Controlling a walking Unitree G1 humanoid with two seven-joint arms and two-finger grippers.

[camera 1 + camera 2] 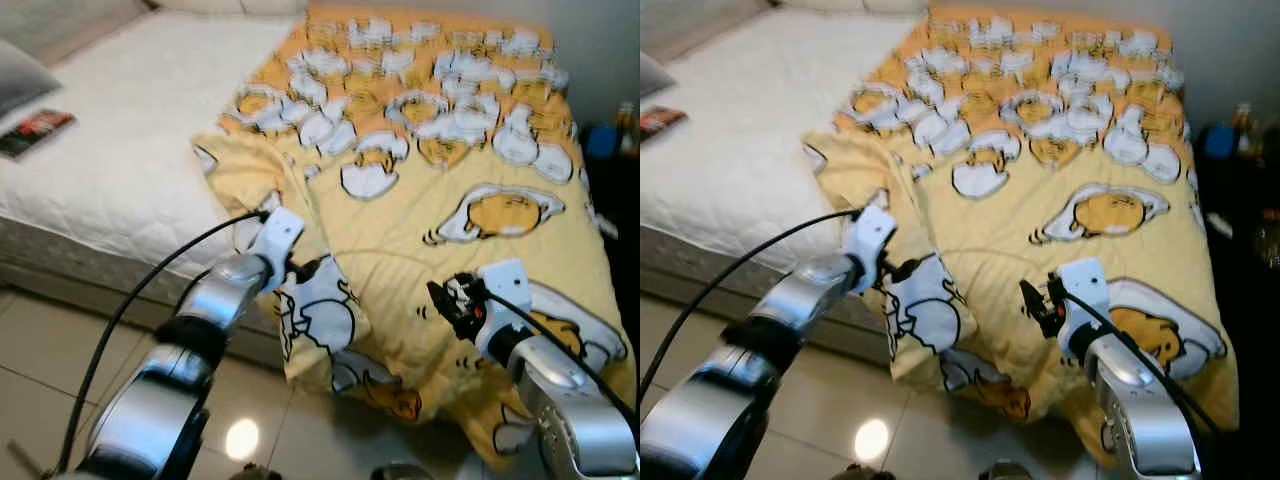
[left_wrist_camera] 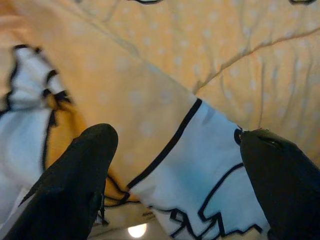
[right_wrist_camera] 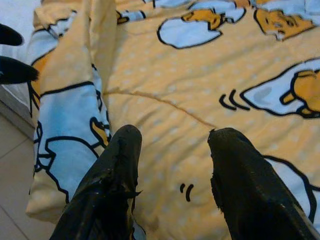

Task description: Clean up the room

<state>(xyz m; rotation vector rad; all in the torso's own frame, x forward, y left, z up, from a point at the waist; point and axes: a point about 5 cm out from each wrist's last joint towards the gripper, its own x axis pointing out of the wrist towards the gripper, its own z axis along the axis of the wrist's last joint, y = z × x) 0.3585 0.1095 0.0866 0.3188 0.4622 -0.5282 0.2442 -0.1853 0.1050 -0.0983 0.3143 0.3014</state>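
Yellow cotton, printed with cartoon eggs outlined in black, covers the right half of the bed: the blanket (image 1: 440, 190) lies rumpled, one folded corner drooping over the mattress (image 1: 130, 150) edge toward the tiled floor (image 1: 40, 370); the left gripper (image 2: 175, 165) hangs at that corner, fingers spread wide with soft cloth between them, nothing pinched; the right gripper (image 3: 172, 165) hovers over the flat stretch near the foot, fingers likewise apart; both seem poised to take hold and straighten it; a book (image 1: 35, 130) rests on the bare quilted white side.
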